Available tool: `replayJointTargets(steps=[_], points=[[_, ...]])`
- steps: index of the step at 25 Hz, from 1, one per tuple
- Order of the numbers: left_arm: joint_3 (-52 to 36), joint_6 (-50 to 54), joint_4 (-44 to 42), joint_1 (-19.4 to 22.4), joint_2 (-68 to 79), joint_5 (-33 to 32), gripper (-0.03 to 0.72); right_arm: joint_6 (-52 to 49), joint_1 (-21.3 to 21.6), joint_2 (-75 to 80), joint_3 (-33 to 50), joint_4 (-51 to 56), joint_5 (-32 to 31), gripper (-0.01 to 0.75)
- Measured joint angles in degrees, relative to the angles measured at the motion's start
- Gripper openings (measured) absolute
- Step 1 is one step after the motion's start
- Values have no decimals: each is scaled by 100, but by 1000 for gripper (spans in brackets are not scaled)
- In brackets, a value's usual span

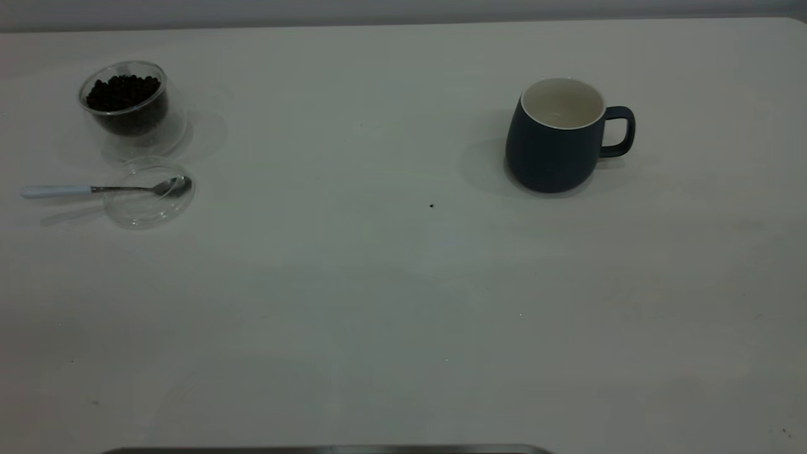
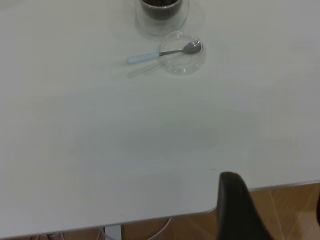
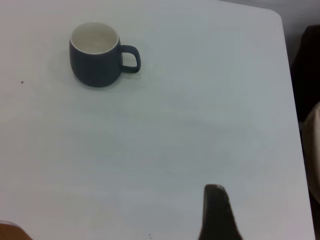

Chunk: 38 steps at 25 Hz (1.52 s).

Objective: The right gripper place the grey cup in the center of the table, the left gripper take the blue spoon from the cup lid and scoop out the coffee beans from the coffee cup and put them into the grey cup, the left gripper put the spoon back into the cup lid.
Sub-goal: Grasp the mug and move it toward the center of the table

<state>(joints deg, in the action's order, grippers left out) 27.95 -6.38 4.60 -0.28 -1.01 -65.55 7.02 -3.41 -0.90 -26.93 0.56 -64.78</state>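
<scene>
The grey cup stands upright and empty on the right half of the table, its handle pointing right. At the far left the clear coffee cup holds coffee beans. Just in front of it the blue spoon rests with its bowl on the cup lid and its handle sticking out to the left. Neither arm shows in the exterior view. The left gripper hangs open over the table's near corner, far from the spoon. The right gripper is open, well short of the grey cup.
A single dark speck lies near the table's middle. A metal strip runs along the front edge. Wooden floor shows past the table's rounded corner, and a dark object stands beyond the table's right side.
</scene>
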Motion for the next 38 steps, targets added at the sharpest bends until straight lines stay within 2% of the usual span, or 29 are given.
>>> replayJointTargets(steps=[35, 38], points=[[0, 7, 0, 0, 0, 0, 450, -16, 0, 0, 0, 0, 0, 461], [0, 7, 0, 0, 0, 0, 450, -235, 0, 51, -70, 218, 251, 461]])
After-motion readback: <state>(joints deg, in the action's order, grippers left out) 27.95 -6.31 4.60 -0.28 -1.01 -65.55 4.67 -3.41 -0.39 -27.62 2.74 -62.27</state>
